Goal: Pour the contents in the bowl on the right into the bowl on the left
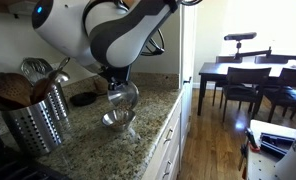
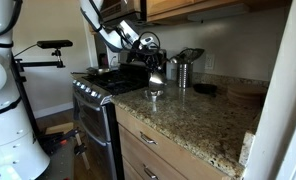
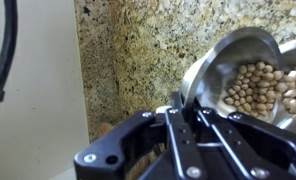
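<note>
My gripper [image 1: 116, 80] is shut on the rim of a shiny metal bowl [image 1: 124, 97] and holds it tilted in the air over the granite counter [image 1: 88, 145]. Just below it a second metal bowl [image 1: 116, 121] rests on the counter. Both bowls show in the other exterior view, the held one [image 2: 156, 72] above the resting one [image 2: 154, 94]. In the wrist view the gripper's fingers [image 3: 183, 105] clamp the bowl's edge [image 3: 203, 70], and several light brown nuts or beans [image 3: 256, 90] lie inside it.
A perforated metal utensil holder [image 1: 33, 122] with wooden spoons stands on the counter near the bowls. A black stove [image 2: 100, 82] adjoins the counter, and a metal canister [image 2: 184, 70] stands by the wall. The counter edge [image 1: 163, 125] drops to cabinets. A dining table with chairs [image 1: 250, 75] stands farther away.
</note>
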Action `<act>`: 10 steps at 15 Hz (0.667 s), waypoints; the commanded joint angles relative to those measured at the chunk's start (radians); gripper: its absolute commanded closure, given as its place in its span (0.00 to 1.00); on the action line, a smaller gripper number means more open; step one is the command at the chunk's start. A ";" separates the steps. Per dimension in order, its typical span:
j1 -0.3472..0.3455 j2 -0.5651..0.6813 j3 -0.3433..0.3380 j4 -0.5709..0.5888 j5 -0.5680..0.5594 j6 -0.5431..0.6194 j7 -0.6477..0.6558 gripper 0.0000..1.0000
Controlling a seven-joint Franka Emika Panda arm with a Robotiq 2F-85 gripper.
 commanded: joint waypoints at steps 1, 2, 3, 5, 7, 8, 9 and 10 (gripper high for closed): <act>0.019 -0.002 0.011 -0.003 -0.041 -0.067 0.048 0.91; 0.021 0.000 0.013 -0.002 -0.046 -0.075 0.052 0.91; 0.016 0.001 0.012 -0.008 -0.054 -0.073 0.054 0.91; 0.016 0.007 0.015 -0.006 -0.066 -0.081 0.057 0.91; 0.019 0.018 0.016 0.000 -0.079 -0.095 0.060 0.91; 0.021 0.023 0.016 0.002 -0.085 -0.101 0.064 0.91; 0.021 0.027 0.017 0.003 -0.090 -0.106 0.066 0.91; 0.023 0.033 0.019 0.007 -0.094 -0.115 0.067 0.91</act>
